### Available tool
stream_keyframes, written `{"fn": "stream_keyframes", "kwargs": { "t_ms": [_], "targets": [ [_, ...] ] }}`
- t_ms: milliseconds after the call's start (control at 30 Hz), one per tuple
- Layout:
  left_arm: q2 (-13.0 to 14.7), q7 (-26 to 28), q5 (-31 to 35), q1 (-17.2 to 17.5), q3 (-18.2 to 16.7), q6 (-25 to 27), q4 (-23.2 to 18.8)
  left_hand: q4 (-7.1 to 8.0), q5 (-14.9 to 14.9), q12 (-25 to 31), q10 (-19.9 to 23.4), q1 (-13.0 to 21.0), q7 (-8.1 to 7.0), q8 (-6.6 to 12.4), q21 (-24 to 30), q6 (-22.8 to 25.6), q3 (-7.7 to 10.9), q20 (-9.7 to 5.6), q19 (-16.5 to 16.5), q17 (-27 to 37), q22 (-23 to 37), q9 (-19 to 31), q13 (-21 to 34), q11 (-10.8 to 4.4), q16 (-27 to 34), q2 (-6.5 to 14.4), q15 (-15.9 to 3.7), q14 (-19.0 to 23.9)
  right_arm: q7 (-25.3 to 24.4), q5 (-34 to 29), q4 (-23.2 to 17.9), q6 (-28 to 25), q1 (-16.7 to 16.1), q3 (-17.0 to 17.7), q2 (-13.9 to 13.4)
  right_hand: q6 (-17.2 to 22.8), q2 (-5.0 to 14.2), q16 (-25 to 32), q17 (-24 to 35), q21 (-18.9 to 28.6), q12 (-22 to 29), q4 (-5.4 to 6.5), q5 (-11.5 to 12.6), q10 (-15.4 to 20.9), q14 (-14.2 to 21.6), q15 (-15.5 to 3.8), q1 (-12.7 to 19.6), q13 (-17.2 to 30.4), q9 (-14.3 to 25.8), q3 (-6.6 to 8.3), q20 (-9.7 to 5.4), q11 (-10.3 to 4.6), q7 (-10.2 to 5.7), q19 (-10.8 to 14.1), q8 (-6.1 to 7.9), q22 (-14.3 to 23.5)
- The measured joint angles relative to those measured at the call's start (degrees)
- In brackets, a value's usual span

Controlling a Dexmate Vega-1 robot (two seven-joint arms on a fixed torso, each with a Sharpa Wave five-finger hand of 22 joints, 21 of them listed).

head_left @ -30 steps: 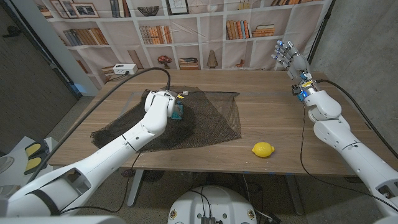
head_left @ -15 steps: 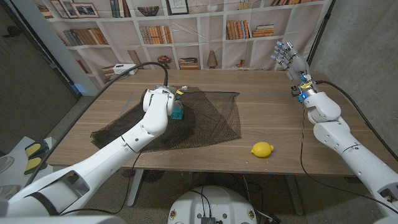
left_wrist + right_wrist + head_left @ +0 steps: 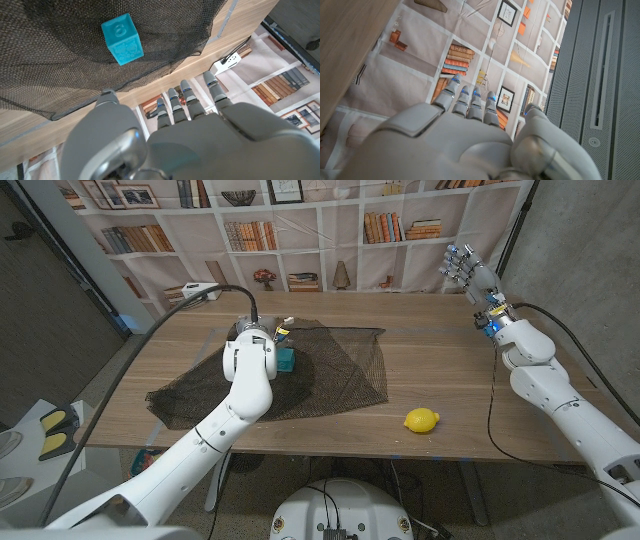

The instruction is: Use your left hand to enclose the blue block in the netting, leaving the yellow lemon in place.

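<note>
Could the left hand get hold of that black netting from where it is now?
Probably yes: the left hand is open above the black mesh netting, by the small blue cube, and nothing lies between.

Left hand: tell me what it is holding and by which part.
Nothing. The left hand is open, fingers extended past the netting edge, and the blue block lies apart on the netting, untouched.

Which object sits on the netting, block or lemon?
The blue block, on the black netting by the left robot hand. The yellow lemon lies on bare wood.
</note>
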Motion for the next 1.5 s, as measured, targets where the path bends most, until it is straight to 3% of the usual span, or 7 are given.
{"fn": "stream_keyframes", "kwargs": {
  "t_ms": [367,633,667,767,933,1167,1500],
  "targets": [
    [0.4,2.7,2.2,8.8,-4.0,-4.9,-7.7,0.03,-0.5,-0.7,1.4,-1.2,-1.53,-0.37,-1.2,-1.9,-0.44,0.01,2.4,-2.1,0.2,0.2,0.0,-0.16,1.8,-0.3,-1.4,2.8,8.7,-0.1,15.5,-0.5,12.7,-2.6,3.2,0.0,0.25,0.0,0.0,0.0,0.0,0.0,0.0,0.0,0.0,0.0,-0.2,0.0,0.0,0.0,0.0,0.0,0.0,0.0,0.0,0.0],
    [-7.2,-4.9,14.6,12.7,-5.0,-10.6,-9.4,-0.95,-0.5,-0.5,3.5,-1.2,-1.29,0.7,0.0,0.6,-0.39,-1.38,8.6,-3.3,0.6,0.3,0.2,-1.05,3.0,-0.3,-2.13,6.7,16.2,-1.4,27.3,2.6,22.0,-4.2,6.6,0.0,0.25,-0.3,0.0,0.0,-0.2,0.0,0.0,-0.2,0.0,0.0,-0.2,0.0,0.0,0.0,0.52,-0.21,0.0,-0.1,-0.44,0.0],
    [-8.2,-5.7,16.2,13.0,-5.1,-11.3,-9.5,-1.01,-0.5,-0.3,3.6,-0.9,-1.18,0.71,0.3,1.1,-0.32,-1.47,9.1,-3.4,0.7,0.3,0.2,-0.96,3.0,-0.6,-2.08,7.0,16.8,-1.6,33.4,2.8,25.8,-4.8,7.9,0.0,0.25,-0.3,0.0,0.0,-0.2,0.0,0.0,-0.2,0.0,0.0,-0.2,0.0,0.0,0.0,0.83,-0.21,0.0,-0.1,-0.44,0.0],
    [-11.5,-8.6,21.6,13.9,-5.5,-13.5,-9.7,-2.0,-0.5,0.1,5.4,0.4,-0.74,1.22,1.6,2.9,0.2,-1.78,12.7,-3.5,0.8,0.3,0.2,-1.04,4.2,-0.1,-2.2,10.0,18.3,-2.2,38.5,3.2,28.6,-5.3,8.8,0.0,0.24,-0.3,0.0,0.0,-0.2,0.0,0.0,-0.6,0.0,0.0,-0.2,0.0,0.0,0.0,0.97,-0.49,-0.01,-0.1,-0.44,0.0],
    [-16.6,-12.4,31.1,15.0,-6.1,-16.1,-9.2,-3.62,-0.1,2.0,9.9,2.9,0.24,1.6,4.0,6.6,1.82,-3.81,18.6,-3.3,1.2,0.3,0.4,-1.74,6.1,1.8,-2.37,15.4,20.0,-2.6,43.8,3.6,31.5,-5.5,9.8,-0.8,-0.09,-0.3,0.0,0.0,-0.4,0.0,-0.1,-1.2,0.0,-0.01,-0.6,0.0,0.0,0.0,5.98,-0.73,-0.76,-0.2,-0.44,0.0],
    [-21.5,-14.7,39.2,15.9,-7.1,-17.8,-7.3,-3.96,-0.5,1.8,8.8,3.0,0.06,1.31,3.1,6.9,1.75,-2.99,15.9,-3.3,1.1,0.3,0.7,-1.84,4.3,1.9,-2.21,12.9,22.6,-1.7,45.8,6.2,31.8,-4.2,11.0,-1.0,-0.3,-0.3,0.0,0.0,-0.4,0.0,-0.4,-1.4,0.0,-0.62,-0.8,0.0,0.0,0.0,4.25,-0.91,-1.03,0.0,-0.44,0.0],
    [-26.1,-21.6,47.5,14.7,-9.1,-20.8,-3.1,-4.47,-0.5,1.5,7.6,2.6,0.8,0.86,3.1,6.2,1.24,-2.3,16.5,-3.5,1.1,0.3,0.7,-1.47,3.6,0.9,-2.23,12.0,18.8,1.0,36.0,7.3,22.7,-2.4,9.2,-1.0,-0.3,-0.3,0.0,-0.2,-0.4,0.0,-0.4,-1.8,-0.4,-0.19,-0.8,0.0,0.0,0.0,7.21,-1.33,-1.66,-0.9,-0.44,0.0]
  ]
}}
